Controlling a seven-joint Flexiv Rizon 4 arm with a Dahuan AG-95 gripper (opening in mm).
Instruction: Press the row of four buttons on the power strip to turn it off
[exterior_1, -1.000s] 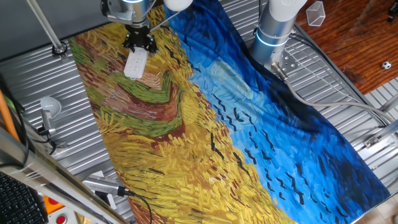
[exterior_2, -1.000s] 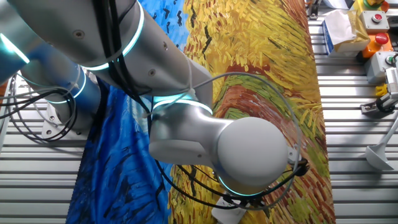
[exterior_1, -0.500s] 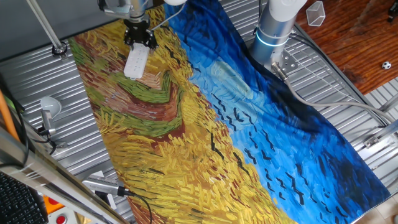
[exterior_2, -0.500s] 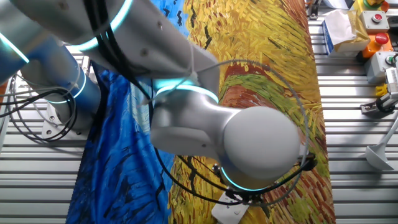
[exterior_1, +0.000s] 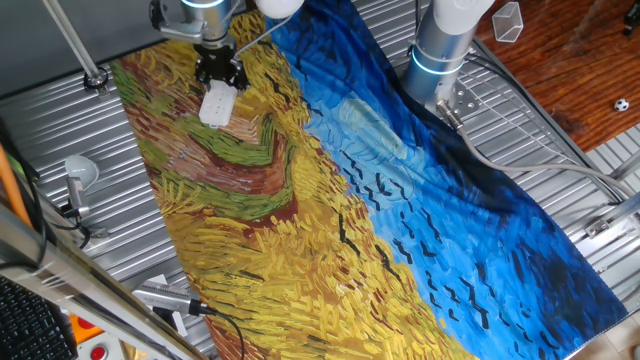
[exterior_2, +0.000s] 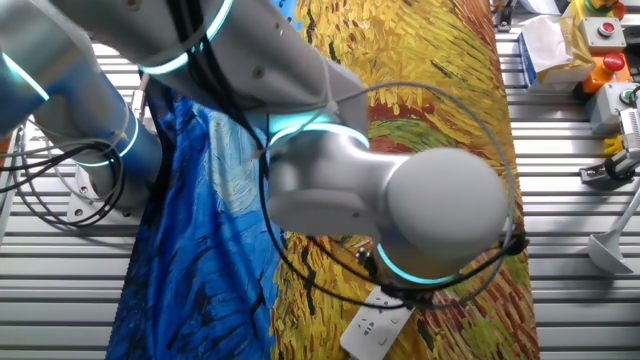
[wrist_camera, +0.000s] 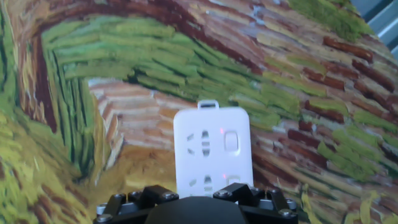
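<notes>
The white power strip (exterior_1: 216, 105) lies on the yellow part of the painted cloth at the far left. My black gripper (exterior_1: 220, 76) stands over the strip's far end and hides that part. In the hand view the strip (wrist_camera: 212, 149) fills the lower middle, with a pale button (wrist_camera: 232, 142) beside a socket and a small red light (wrist_camera: 222, 130) lit. A second button (wrist_camera: 231, 180) shows just above the gripper's dark body (wrist_camera: 186, 208). The fingertips are not visible. In the other fixed view the arm covers only the upper end of the strip (exterior_2: 375, 322).
A grey round-headed lamp-like object (exterior_1: 80, 172) stands on the ribbed metal left of the cloth. A slanted metal pole (exterior_1: 70, 45) rises at the back left. The arm's base (exterior_1: 440, 50) is at the back right. Control boxes with red buttons (exterior_2: 605, 32) sit beside the cloth.
The gripper rose a little off the strip, then came back down over its far end. In the other fixed view the arm swung right, uncovering more of the strip.
</notes>
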